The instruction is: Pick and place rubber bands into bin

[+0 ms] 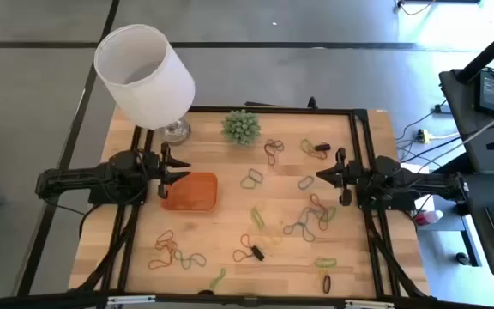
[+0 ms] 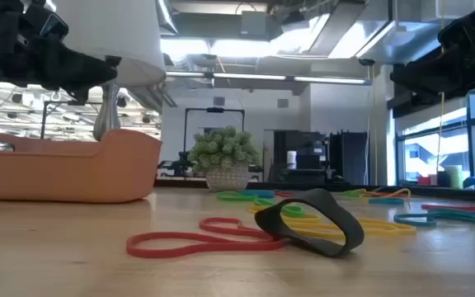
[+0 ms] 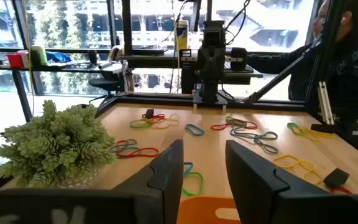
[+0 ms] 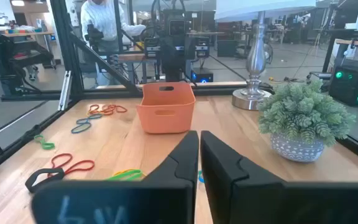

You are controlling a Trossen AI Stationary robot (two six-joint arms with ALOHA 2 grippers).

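Note:
The orange bin (image 1: 191, 191) stands left of the table's middle; the right wrist view shows it as a deep basket (image 4: 166, 109). Rubber bands in green, orange, black and blue-grey lie scattered over the wood: a green one (image 1: 251, 179) right of the bin, orange ones (image 1: 177, 253) near the front left, a tangle (image 1: 307, 225) at the right. A red band (image 2: 196, 239) and a black band (image 2: 312, 223) lie close in the low view. My left gripper (image 1: 183, 172) hovers open over the bin's left rim (image 3: 213, 208), nothing between its fingers. My right gripper (image 1: 320, 176) hangs shut and empty at the right.
A lamp with a large white shade (image 1: 144, 75) stands at the back left, its metal foot (image 1: 176, 130) behind the bin. A spiky green ball plant (image 1: 241, 127) sits at the far middle. People stand beyond the table's sides (image 3: 347, 56) (image 4: 101, 25).

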